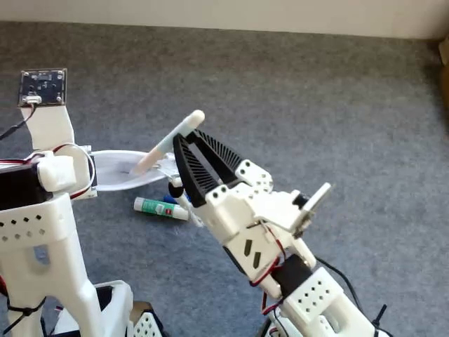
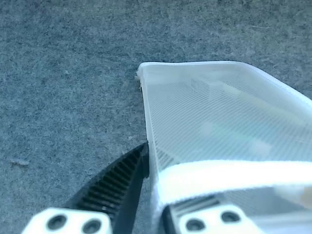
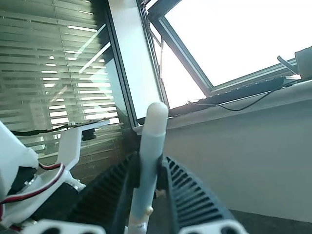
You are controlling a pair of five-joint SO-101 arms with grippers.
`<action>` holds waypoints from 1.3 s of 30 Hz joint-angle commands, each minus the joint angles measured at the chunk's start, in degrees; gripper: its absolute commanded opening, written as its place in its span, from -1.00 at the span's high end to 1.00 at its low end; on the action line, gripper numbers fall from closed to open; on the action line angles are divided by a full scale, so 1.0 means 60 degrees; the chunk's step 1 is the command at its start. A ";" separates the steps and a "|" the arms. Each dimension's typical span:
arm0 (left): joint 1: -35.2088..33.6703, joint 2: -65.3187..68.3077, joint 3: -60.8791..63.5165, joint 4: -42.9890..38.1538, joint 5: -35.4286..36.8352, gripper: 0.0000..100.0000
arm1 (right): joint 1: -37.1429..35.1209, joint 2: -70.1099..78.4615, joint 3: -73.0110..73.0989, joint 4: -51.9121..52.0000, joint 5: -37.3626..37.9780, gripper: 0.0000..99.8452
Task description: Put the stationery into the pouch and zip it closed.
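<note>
A white mesh pouch point(image 1: 116, 174) is held up off the grey carpet by the left arm. In the left wrist view my left gripper point(image 2: 156, 195) is shut on the zip edge of the pouch point(image 2: 219, 122), and pale shapes show through the mesh. My right gripper point(image 1: 188, 138) is shut on a white pen point(image 1: 172, 140) held at a slant, its lower end at the pouch's mouth. From the right wrist, the pen point(image 3: 151, 146) stands up between the black fingers point(image 3: 190, 195). A green and white glue stick point(image 1: 161, 208) lies on the carpet just in front of the pouch.
A small blue object point(image 1: 172, 199) sits between the glue stick and the right arm. Bare grey carpet point(image 1: 316, 91) stretches to the back and right. The left arm's white body point(image 1: 42, 225) stands at the near left.
</note>
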 commanded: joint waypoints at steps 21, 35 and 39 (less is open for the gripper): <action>0.0125 -0.0139 -0.0022 -0.0103 0.0117 0.98 | -0.2498 0.0974 0.0183 0.0212 0.2227 0.99; 0.0168 -0.0139 -0.0007 -0.0132 0.0117 0.98 | -0.2571 0.0930 0.0418 0.1502 0.2462 0.98; 0.0168 -0.0139 -0.0007 -0.0132 0.0117 0.98 | -0.2571 0.0916 0.0403 0.2234 0.2462 0.98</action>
